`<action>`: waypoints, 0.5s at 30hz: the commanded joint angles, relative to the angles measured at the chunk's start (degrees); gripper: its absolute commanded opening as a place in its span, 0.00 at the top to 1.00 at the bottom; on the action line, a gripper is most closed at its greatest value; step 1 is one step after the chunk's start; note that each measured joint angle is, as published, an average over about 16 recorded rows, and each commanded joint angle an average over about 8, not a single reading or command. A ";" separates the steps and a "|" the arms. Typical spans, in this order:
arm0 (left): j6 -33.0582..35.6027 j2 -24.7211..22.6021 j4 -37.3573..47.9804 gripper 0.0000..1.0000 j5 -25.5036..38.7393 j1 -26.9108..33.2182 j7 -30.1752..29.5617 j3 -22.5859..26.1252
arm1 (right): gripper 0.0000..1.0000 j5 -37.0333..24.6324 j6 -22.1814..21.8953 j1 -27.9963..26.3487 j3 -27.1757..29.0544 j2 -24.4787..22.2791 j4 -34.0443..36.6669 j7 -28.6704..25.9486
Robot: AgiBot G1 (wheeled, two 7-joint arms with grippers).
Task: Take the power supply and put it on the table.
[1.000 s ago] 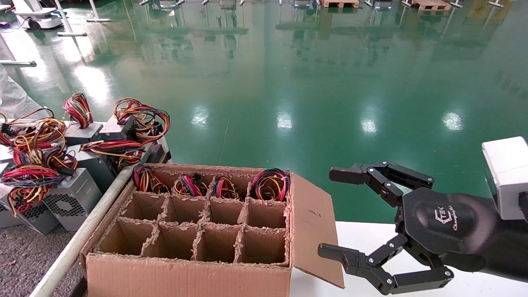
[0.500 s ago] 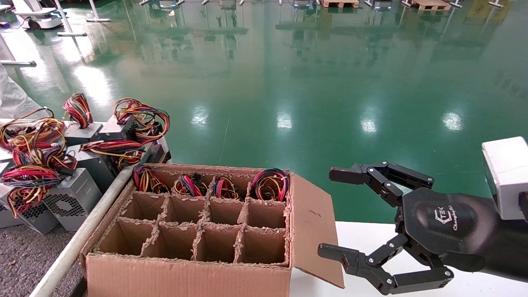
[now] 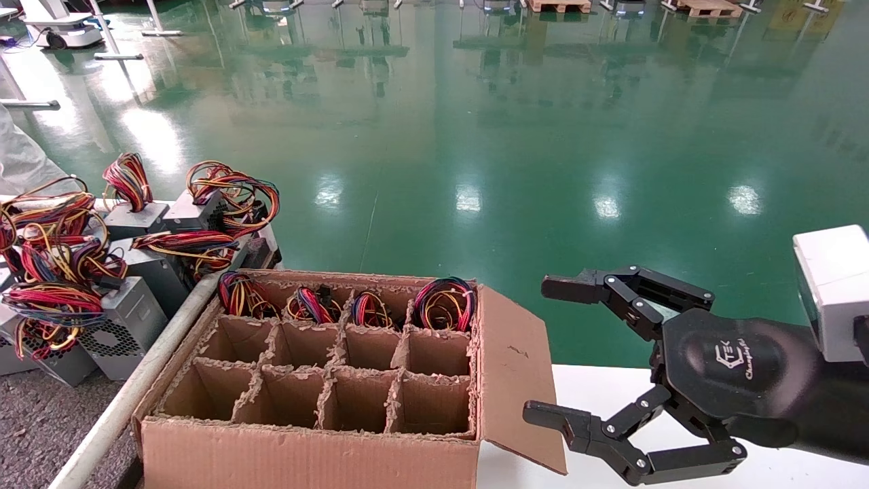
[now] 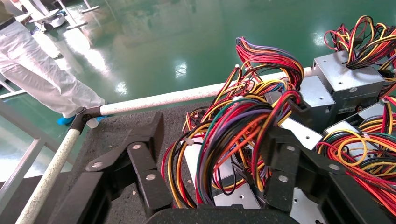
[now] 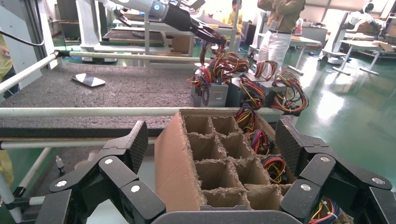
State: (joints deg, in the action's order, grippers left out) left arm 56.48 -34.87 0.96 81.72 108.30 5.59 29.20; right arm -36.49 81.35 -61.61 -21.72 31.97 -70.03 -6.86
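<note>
Four wire bundles sit in the cardboard box (image 3: 305,455). Left gripper (image 4: 215,140), fingers apart, straddles the wire loop of the power supply (image 4: 229,198), which seems already set down on the table (image 4: 116,126) at nine o'clock. Right gripper (image 3: 546,350) waits at four o'clock, spread wide.

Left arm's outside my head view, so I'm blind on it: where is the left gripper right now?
Observer: The left gripper is open over the table. Its fingers sit either side of the wires of a power supply.
Operator: The right gripper sits open beside the cardboard box here. Is anything lying further along the table, past the supplies?
Observer: Yes. The right wrist view shows a flat dark object lying on the felt there, apart from the supplies.
</note>
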 commanded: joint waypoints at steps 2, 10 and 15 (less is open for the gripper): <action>0.89 0.41 -0.15 0.00 0.37 0.07 0.15 0.25 | 0.00 0.00 0.00 0.00 0.00 0.00 0.00 0.00; 5.24 2.45 0.36 0.00 0.57 1.50 -1.78 0.38 | 0.00 0.00 0.00 0.00 0.00 0.00 0.00 0.00; 7.93 2.65 0.83 0.00 -0.89 2.52 -3.20 -0.66 | 0.00 0.00 0.00 0.00 0.00 0.00 0.00 0.00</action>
State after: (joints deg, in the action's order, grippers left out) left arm 64.19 -32.45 1.79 80.57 110.66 2.66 28.35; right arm -36.48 81.35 -61.61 -21.72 31.96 -70.03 -6.86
